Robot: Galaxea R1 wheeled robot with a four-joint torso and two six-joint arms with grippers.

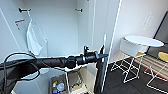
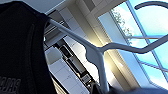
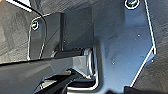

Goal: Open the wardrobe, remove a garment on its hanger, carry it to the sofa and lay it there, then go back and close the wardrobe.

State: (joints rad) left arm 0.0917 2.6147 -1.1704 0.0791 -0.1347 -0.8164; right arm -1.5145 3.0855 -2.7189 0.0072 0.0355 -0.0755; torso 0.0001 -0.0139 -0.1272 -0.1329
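The wardrobe [image 1: 60, 27] stands open in front of me, its white inside bare at the back. My left arm reaches in from the left across the opening. Its gripper [image 1: 103, 53] is shut on the hanger by the right-hand door. The black garment [image 1: 100, 75] hangs limp and edge-on below it, outside the wardrobe. In the left wrist view the pale hanger [image 2: 100, 50] with its hook runs close by, and the black garment [image 2: 22, 50] drapes over one shoulder of it.
A white shirt [image 1: 33, 40] hangs on the rail at the wardrobe's left. A box of small items [image 1: 58, 86] sits on the wardrobe floor. To the right stand a round white table [image 1: 143, 40], a white wire-legged chair [image 1: 130, 62] and a yellow seat [image 1: 163, 56] on dark carpet.
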